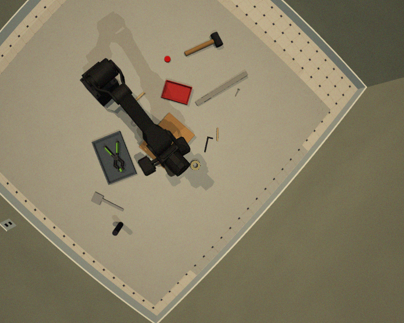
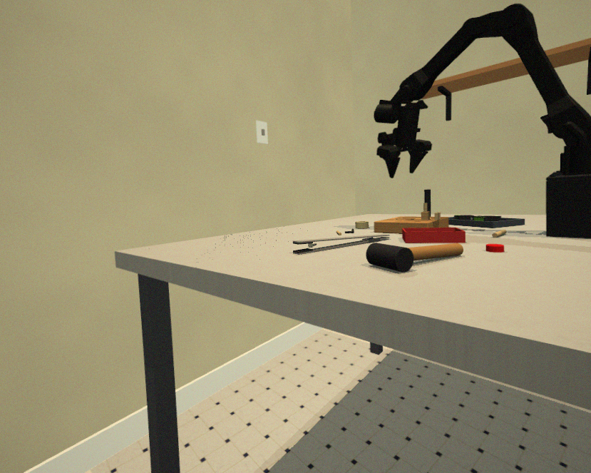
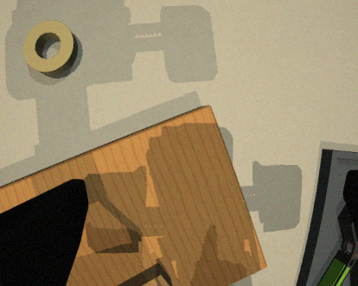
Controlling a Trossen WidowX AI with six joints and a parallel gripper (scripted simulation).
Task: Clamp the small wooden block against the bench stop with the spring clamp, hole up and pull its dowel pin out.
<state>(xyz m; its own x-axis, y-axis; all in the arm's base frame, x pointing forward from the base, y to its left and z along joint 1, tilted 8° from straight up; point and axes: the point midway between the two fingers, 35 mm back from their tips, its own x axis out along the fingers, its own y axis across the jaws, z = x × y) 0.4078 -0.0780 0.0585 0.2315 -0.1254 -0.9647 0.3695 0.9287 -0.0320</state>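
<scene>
My gripper (image 2: 401,174) (image 3: 221,190) is open and empty, well above the board (image 1: 185,134) (image 2: 387,226) (image 3: 195,170). The small wooden block (image 2: 425,215) stands on the board in the exterior view, with its dowel pin (image 2: 425,206) upright in it. A low wooden piece (image 2: 437,218) beside it may be the bench stop; I cannot tell whether they touch. The arm hides the block in the top view, and the wrist view does not show it. The spring clamp (image 1: 118,157) (image 2: 478,218), with green handles, lies in the dark tray (image 1: 106,168) (image 2: 511,222) (image 3: 320,196).
A yellow ring (image 1: 191,165) (image 2: 361,225) (image 3: 29,47) lies beside the board. A hex key (image 1: 206,144) and loose dowel (image 1: 217,134) are near it. A red tray (image 1: 177,93) (image 2: 433,236), mallet (image 1: 216,39) and grey bar (image 1: 221,88) lie beyond. A black cylinder (image 1: 117,228) stands past the scraper (image 1: 97,198).
</scene>
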